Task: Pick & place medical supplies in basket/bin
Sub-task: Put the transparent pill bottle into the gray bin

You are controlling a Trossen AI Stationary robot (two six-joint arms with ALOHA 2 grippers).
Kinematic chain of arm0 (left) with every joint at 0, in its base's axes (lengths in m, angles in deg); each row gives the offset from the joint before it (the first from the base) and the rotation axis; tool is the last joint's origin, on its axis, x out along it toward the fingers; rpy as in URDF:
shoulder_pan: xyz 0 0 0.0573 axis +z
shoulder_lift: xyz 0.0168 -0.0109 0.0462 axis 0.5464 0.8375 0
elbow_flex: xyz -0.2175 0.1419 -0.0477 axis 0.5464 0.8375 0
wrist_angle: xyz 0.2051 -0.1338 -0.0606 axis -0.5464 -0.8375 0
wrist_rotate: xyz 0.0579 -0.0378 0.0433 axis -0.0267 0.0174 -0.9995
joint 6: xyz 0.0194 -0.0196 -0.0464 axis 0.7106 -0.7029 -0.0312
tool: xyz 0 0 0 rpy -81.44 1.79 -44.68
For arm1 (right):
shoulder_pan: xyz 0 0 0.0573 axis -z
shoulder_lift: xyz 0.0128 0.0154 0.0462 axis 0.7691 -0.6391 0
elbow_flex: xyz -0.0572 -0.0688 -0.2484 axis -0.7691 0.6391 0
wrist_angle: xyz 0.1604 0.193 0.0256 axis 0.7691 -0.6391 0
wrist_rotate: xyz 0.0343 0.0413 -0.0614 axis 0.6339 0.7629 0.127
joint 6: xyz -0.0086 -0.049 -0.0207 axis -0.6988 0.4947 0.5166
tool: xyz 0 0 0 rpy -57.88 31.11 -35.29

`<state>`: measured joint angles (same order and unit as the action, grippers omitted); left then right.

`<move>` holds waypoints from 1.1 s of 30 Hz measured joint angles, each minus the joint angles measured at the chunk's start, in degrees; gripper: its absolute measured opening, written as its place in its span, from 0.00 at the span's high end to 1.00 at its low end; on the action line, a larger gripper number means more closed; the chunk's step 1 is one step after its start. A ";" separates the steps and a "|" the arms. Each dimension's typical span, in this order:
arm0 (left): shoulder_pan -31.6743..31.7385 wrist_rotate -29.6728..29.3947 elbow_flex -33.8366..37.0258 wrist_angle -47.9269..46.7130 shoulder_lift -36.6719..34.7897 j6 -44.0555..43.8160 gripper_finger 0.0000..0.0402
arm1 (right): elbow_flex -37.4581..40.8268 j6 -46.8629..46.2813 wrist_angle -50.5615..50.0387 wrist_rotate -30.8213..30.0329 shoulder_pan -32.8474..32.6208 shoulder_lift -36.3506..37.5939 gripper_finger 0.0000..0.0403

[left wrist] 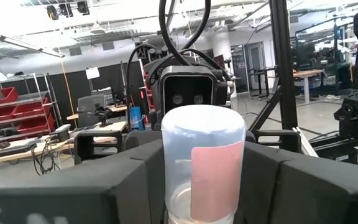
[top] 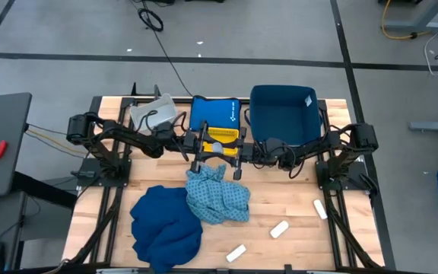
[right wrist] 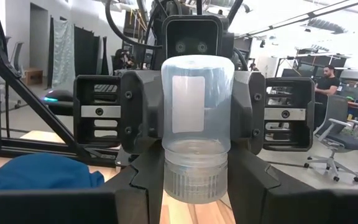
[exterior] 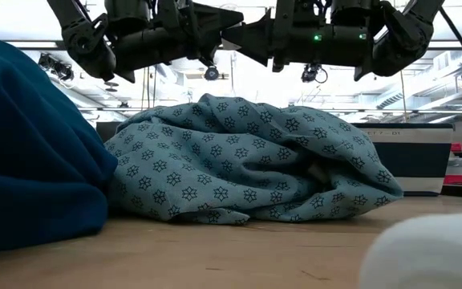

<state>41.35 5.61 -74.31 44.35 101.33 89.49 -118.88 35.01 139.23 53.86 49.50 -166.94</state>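
A clear vial with a white label and a ribbed cap stands upright, cap down, in the air over the table's middle. My left gripper and my right gripper face each other, both shut on it. In the high view they meet at the left gripper and the right gripper. Below them a patterned light-blue cloth lies bunched on the table, against a dark-blue cloth. The dark-blue bin stands at the far right. My left gripper pinches the vial's clear body between its two fingers, coming level from the table's left side. The vial stands upright between them, clear of the table. My right gripper pinches the vial's ribbed cap, its lower end, between its two fingers, coming level from the table's right side. The body rises above the fingers.
A flat blue pouch and a grey box lie at the far edge, left of the bin. Three white rolls lie on bare wood at the near right. The arms' black frames stand along both sides.
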 joint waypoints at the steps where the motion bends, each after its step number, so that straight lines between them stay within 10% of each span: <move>1: 0.00 0.00 0.02 -0.01 0.00 0.04 0.64 | 0.00 0.00 -0.14 0.09 0.11 0.00 0.67; 14: 0.02 0.81 0.06 -0.26 0.00 0.56 0.64 | -0.07 0.44 -1.50 0.24 0.39 0.03 0.67; 23: 0.02 1.49 0.00 0.04 0.00 0.41 0.64 | -0.02 -0.71 -8.47 -3.45 0.63 -0.04 0.15; 33: 1.56 2.32 1.18 -0.56 -0.20 -0.38 0.64 | -0.02 -0.77 -14.17 -4.39 0.09 -0.04 0.17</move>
<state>42.91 7.93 -73.13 43.79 101.14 89.11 -118.90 34.24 125.06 49.47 49.60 -166.99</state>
